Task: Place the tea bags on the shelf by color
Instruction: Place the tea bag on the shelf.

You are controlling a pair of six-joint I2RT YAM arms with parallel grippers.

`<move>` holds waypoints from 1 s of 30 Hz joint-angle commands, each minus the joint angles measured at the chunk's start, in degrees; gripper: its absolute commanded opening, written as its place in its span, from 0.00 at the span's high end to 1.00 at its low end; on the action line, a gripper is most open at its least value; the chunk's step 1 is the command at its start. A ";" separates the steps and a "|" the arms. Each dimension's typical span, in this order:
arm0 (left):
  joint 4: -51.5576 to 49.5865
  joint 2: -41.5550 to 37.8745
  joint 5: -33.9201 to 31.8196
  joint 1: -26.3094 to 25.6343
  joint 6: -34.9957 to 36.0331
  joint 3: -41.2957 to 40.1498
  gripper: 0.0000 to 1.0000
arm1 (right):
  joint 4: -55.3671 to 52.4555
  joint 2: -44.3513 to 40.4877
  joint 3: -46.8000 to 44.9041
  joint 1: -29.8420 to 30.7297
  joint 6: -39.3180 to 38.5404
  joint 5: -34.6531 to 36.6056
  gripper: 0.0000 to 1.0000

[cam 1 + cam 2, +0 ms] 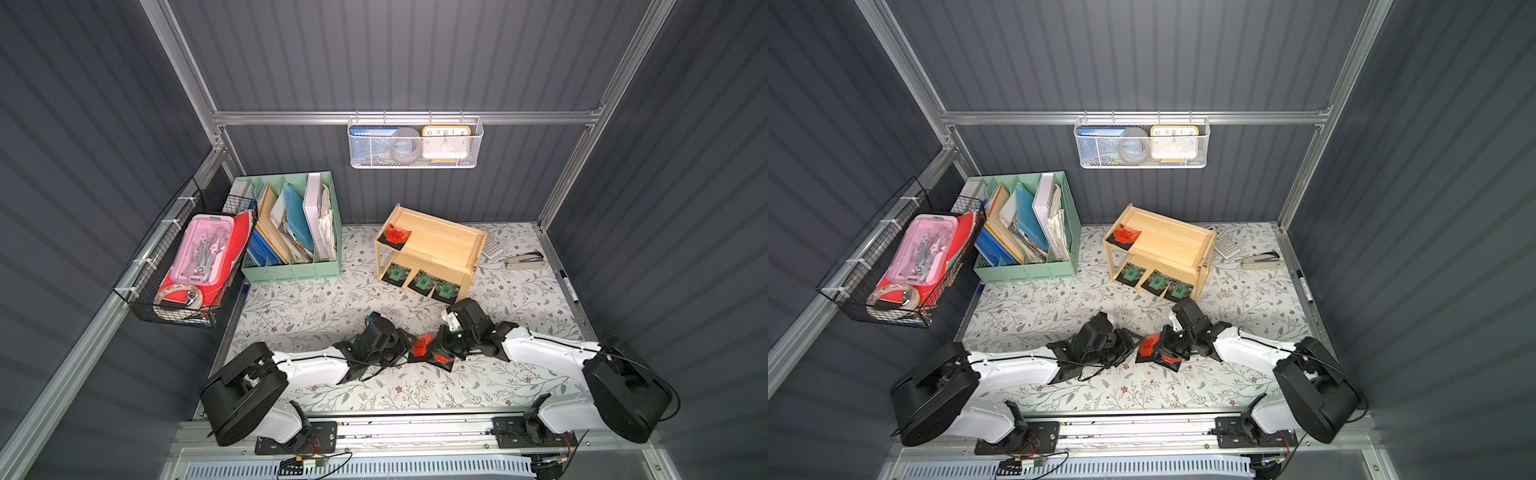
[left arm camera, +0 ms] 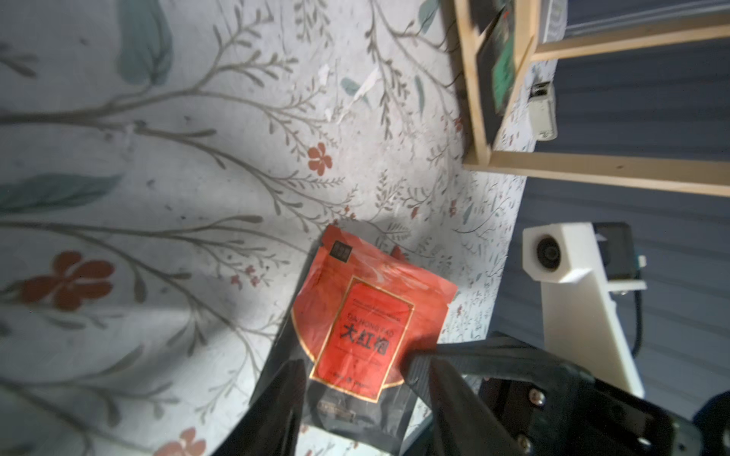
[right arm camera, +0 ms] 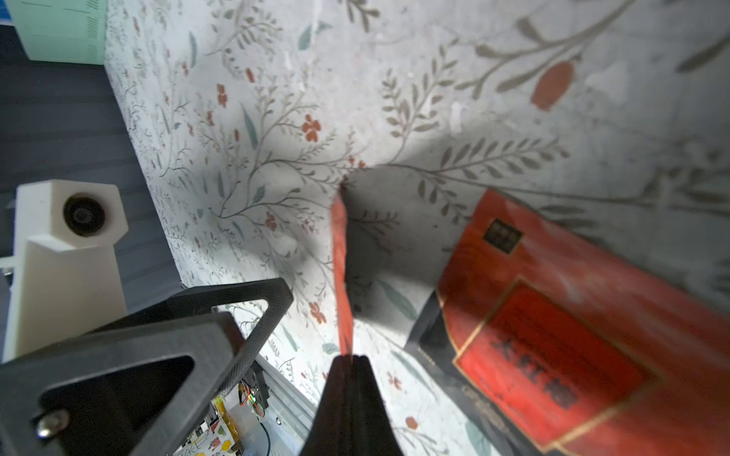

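Tea bags [image 1: 422,281] with green labels, three in a row, sit at the open front of the lower tier of the shelf [image 1: 440,245]. One red bag [image 1: 395,236] lies at the left end of the top tier, so each tier seems to take one colour. Two more red ones are at the front of the table [image 1: 311,307], well apart from the shelf. The right gripper [image 3: 349,357] has its fingers closed tight on an edge of one, the held bag [image 3: 340,256]. It stands edge-on to that wrist camera, probably so it can be carried up and laid on top. The left gripper [image 2: 363,359] has its fingers apart to either side of that bag, clamping nothing, as if leaving it to the other arm. The last bag [image 3: 553,335] lies flat on the table just beside
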 commanded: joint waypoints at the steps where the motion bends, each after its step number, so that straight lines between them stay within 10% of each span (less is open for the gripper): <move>1: -9.22 -5.95 -5.51 0.74 -1.53 0.42 0.39 | -6.44 -4.22 3.26 -0.11 -3.86 1.13 1.00; 9: -22.46 -19.25 -12.21 0.96 -1.06 2.27 0.00 | -15.77 -13.73 11.43 -0.42 -6.76 2.91 1.00; 30: -29.14 -32.90 -15.67 1.01 1.17 0.92 0.00 | -24.14 -3.09 41.60 -14.30 -8.08 -6.44 1.00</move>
